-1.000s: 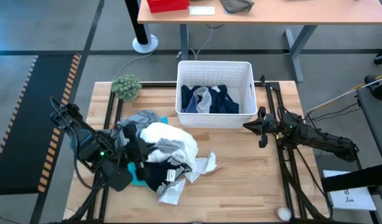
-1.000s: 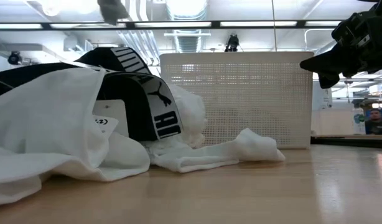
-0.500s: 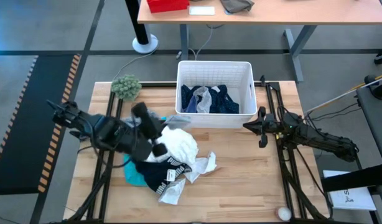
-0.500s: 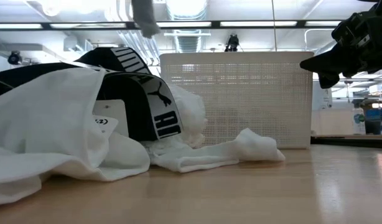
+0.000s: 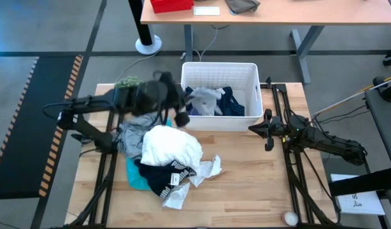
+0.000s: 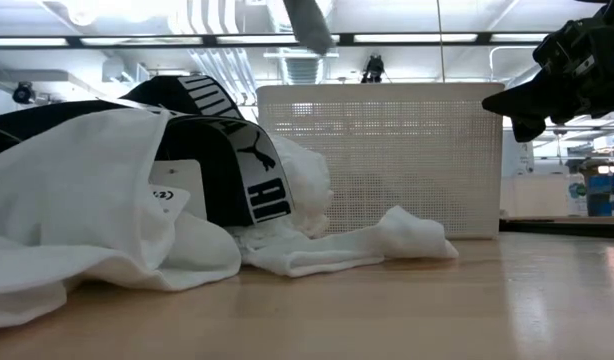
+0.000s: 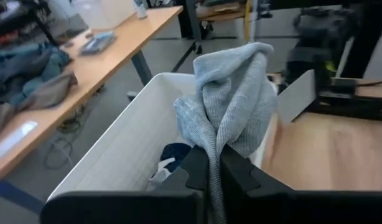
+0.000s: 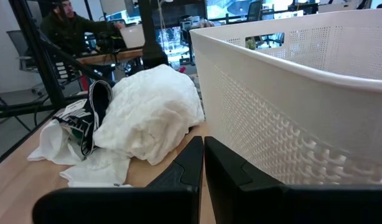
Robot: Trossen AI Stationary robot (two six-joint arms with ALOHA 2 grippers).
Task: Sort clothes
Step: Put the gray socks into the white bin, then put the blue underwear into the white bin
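Dangling grey garment, seemingly tool-pinched

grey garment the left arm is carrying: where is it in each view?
High: grey garment at the bin's left rim, beside the left gripper.
Low: only a blurred grey strip at top centre, unsure.
Left wrist: centre, clamped in shut jaws, over the bin.
Right wrist: not in it.
Shared landmark: the bin.

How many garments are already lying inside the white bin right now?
1 for certain: a dotted navy garment lies in the white bin. The left gripper, shut on a grey garment, holds it over the bin's near-left rim, not released. More may be hidden beneath.
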